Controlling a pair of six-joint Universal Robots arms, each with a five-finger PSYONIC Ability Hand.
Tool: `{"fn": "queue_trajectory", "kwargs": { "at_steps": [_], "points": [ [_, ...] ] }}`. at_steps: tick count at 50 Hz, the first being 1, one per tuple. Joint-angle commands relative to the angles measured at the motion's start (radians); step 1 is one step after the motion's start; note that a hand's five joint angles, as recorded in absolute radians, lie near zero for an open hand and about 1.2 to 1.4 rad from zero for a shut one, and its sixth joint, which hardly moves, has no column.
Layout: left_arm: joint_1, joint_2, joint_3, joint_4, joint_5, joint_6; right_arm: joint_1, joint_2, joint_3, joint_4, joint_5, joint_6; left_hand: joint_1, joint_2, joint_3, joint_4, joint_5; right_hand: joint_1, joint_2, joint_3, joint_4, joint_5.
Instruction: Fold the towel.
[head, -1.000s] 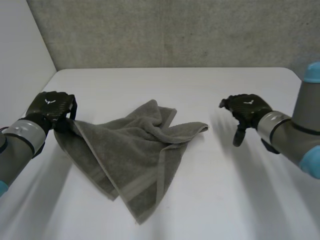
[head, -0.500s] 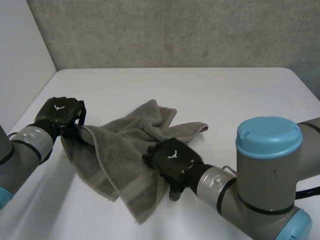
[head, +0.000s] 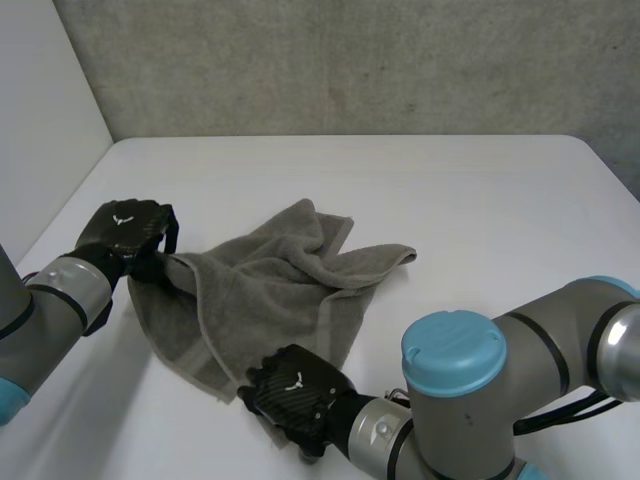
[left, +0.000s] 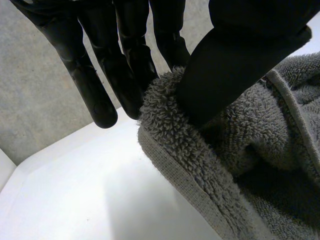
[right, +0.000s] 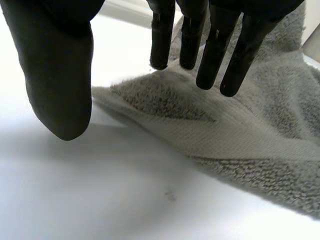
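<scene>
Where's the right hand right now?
In the head view the right hand is on the table's near side, left of centre, at the towel's nearest corner. Its wrist view shows open fingers just over that corner.

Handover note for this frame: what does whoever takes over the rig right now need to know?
Left hand: shut on the towel, pinching its edge between thumb and fingers.
Right hand: open, fingers straight over the towel's near corner, thumb apart, nothing gripped.
Towel: crumpled on the table, no fold made yet.
Left to do: grip the near corner, spread the towel flat, then fold it.
</scene>
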Motion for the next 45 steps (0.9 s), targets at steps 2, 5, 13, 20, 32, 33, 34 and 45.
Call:
{"fn": "queue_trajectory", "kwargs": {
  "at_steps": [2, 5, 13, 20, 32, 33, 34, 45],
  "points": [
    [0.0, 0.0, -0.003, 0.001, 0.0, 0.001, -0.002, 0.023, 0.001, -0.079, 0.001, 0.003, 0.207, 0.165, 0.166, 0.165, 0.19, 0.152, 0.157, 0.143, 0.142, 0.134],
    [0.002, 0.0, -0.003, -0.001, 0.0, 0.001, -0.002, 0.026, 0.003, -0.105, 0.003, 0.005, 0.199, 0.157, 0.158, 0.157, 0.181, 0.208, 0.213, 0.198, 0.197, 0.189],
    [-0.003, 0.0, -0.004, -0.001, 0.0, 0.0, -0.002, 0.026, -0.003, -0.121, 0.011, 0.006, 0.196, 0.154, 0.155, 0.154, 0.178, 0.267, 0.272, 0.257, 0.256, 0.248],
    [-0.003, 0.001, -0.004, -0.001, 0.0, 0.0, -0.002, 0.04, -0.016, -0.121, 0.012, 0.009, 0.196, 0.154, 0.155, 0.154, 0.178, 0.267, 0.272, 0.257, 0.256, 0.248],
    [-0.003, 0.0, -0.006, -0.001, 0.0, 0.0, -0.002, 0.063, -0.034, -0.121, 0.023, 0.008, 0.193, 0.151, 0.152, 0.151, 0.175, 0.527, 0.532, 0.517, 0.516, 0.508],
    [-0.003, 0.0, -0.006, -0.001, 0.0, 0.0, -0.002, 0.062, -0.034, -0.121, 0.03, 0.009, 0.19, 0.148, 0.149, 0.148, 0.173, 0.679, 0.684, 0.67, 0.669, 0.661],
    [-0.003, 0.0, -0.006, -0.001, 0.0, 0.0, -0.002, 0.062, -0.034, -0.121, 0.031, 0.009, 0.19, 0.148, 0.149, 0.148, 0.173, 0.681, 0.686, 0.671, 0.67, 0.662],
    [-0.004, 0.001, -0.007, -0.004, -0.002, 0.0, -0.016, -0.069, -0.022, -0.144, 0.043, 0.072, 0.157, 0.115, 0.117, 0.116, 0.14, 0.929, 0.934, 0.92, 0.919, 0.911]
  ]
}}
